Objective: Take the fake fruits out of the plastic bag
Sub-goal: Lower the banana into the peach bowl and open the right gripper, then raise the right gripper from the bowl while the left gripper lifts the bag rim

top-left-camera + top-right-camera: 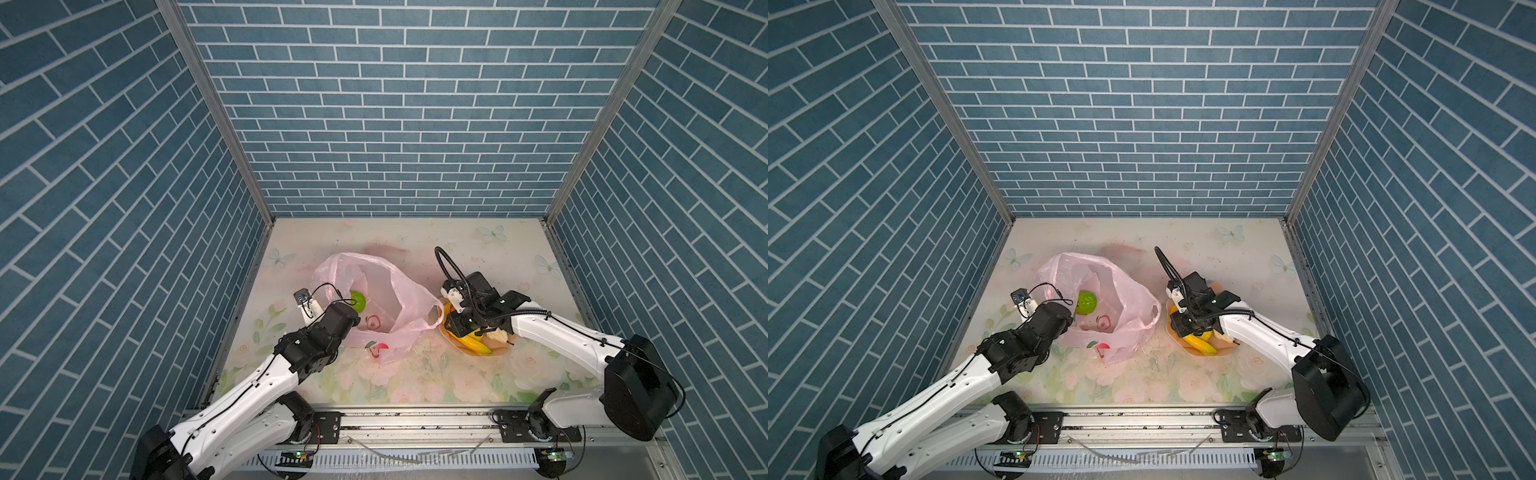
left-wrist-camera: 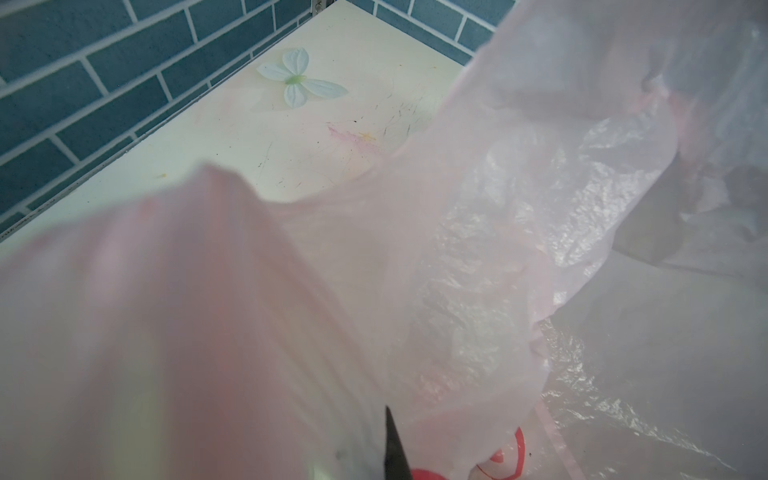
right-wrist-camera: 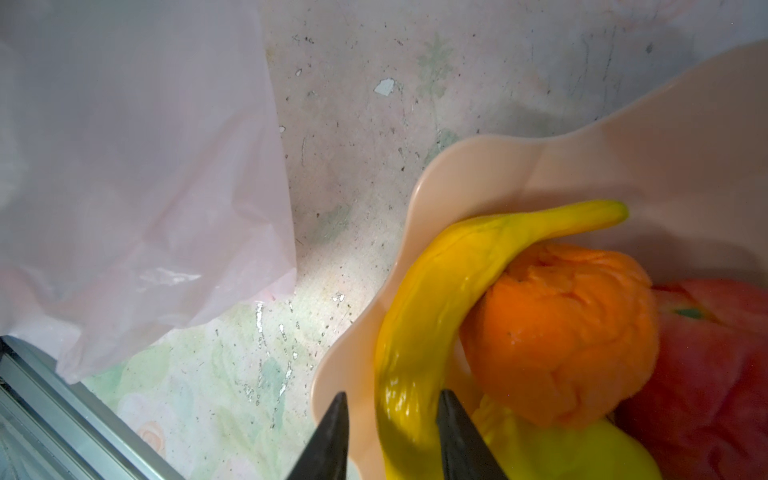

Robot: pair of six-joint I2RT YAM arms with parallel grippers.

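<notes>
The pale-pink plastic bag [image 1: 399,299] [image 1: 1129,299] lies open left of centre, with a green ball [image 1: 357,300] [image 1: 1087,302] inside near its left rim. My left gripper [image 2: 390,442] is shut on the bag's film [image 2: 457,249] at that rim; only one dark tip shows. My right gripper [image 3: 393,392] hangs over the peach bowl [image 3: 478,166] [image 1: 500,353], jaws open on either side of the yellow banana [image 3: 436,282] [image 1: 473,343], which rests in the bowl. An orange fruit [image 3: 561,332], a red one [image 3: 706,365] and a yellow one [image 3: 582,453] lie beside it.
The floral tabletop [image 1: 478,257] is boxed in by blue brick walls at the back and on both sides. A metal rail [image 1: 415,419] carrying both arm bases runs along the front edge. The bag's loop handle [image 1: 432,316] reaches almost to the bowl.
</notes>
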